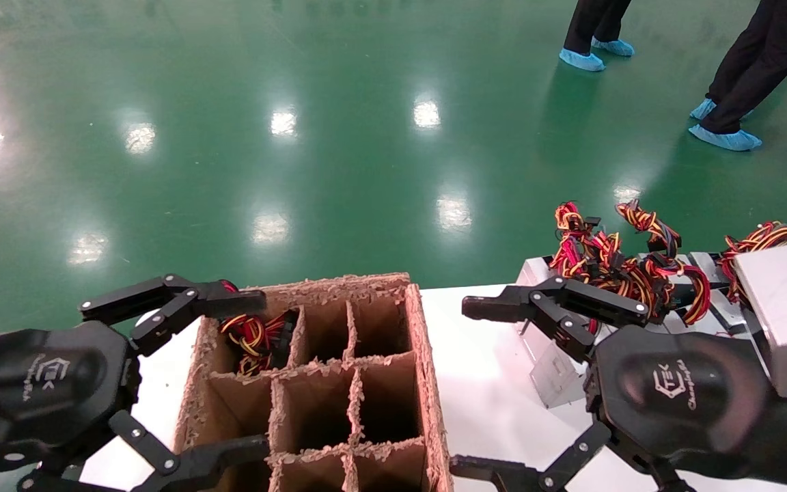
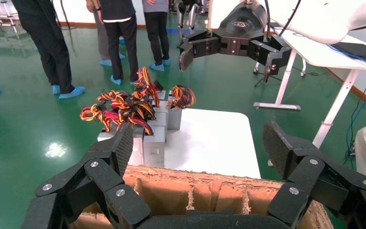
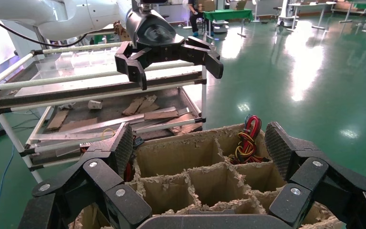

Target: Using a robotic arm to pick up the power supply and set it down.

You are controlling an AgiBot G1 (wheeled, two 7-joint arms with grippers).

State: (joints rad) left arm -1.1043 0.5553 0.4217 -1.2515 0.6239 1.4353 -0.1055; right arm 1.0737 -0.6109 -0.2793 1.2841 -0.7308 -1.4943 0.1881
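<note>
Several silvery power supplies with red, yellow and black wire bundles stand together on the white table's far right; the left wrist view shows them too. Another wire bundle pokes out of the far-left cell of the brown cardboard divider box, also seen in the right wrist view. My left gripper hovers open over the box's left side, holding nothing. My right gripper hangs open and empty above the table between the box and the power supplies.
The white table ends just past the box, with green floor beyond. People's legs in blue shoe covers stand on the floor at far right. A metal shelf cart with scraps stands beyond the box on my left.
</note>
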